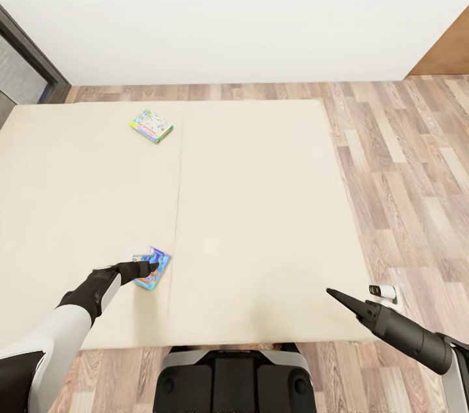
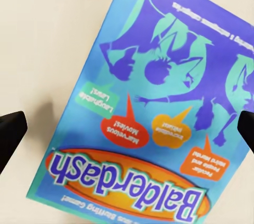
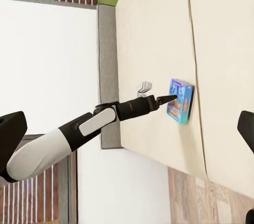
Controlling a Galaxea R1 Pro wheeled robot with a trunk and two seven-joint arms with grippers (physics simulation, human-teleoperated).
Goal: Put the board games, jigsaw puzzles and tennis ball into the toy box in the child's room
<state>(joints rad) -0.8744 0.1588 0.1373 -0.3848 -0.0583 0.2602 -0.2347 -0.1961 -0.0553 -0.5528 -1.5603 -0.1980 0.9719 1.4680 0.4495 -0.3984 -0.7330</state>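
Head view first: I had the robot parked at the foot of the bed (image 1: 260, 204), both arms reaching over the cream pads. My left gripper (image 1: 148, 266) hung right above the blue Balderdash box (image 1: 154, 268), which lay flat near the close edge beside the seam between the pads. The pale green board game (image 1: 151, 125) sat well apart, toward the far edge. My right gripper (image 1: 335, 296) was parked over the bed's near corner, touching nothing; I could not tell whether its fingers were parted or together from here.

Left wrist view: the Balderdash box (image 2: 164, 113) lay between my two dark fingertips (image 2: 10, 131), which stood wide apart on either side, not yet touching it, I judged lined up to straddle and pinch it. I could read "Balderdash" on the orange banner and "Marvelous Movies!" in a red bubble; some of the other print was too blurred.

Right wrist view: the left arm (image 3: 79, 128) pointed at the box (image 3: 181, 100), and my right fingertips (image 3: 13, 134) were spread apart, empty.
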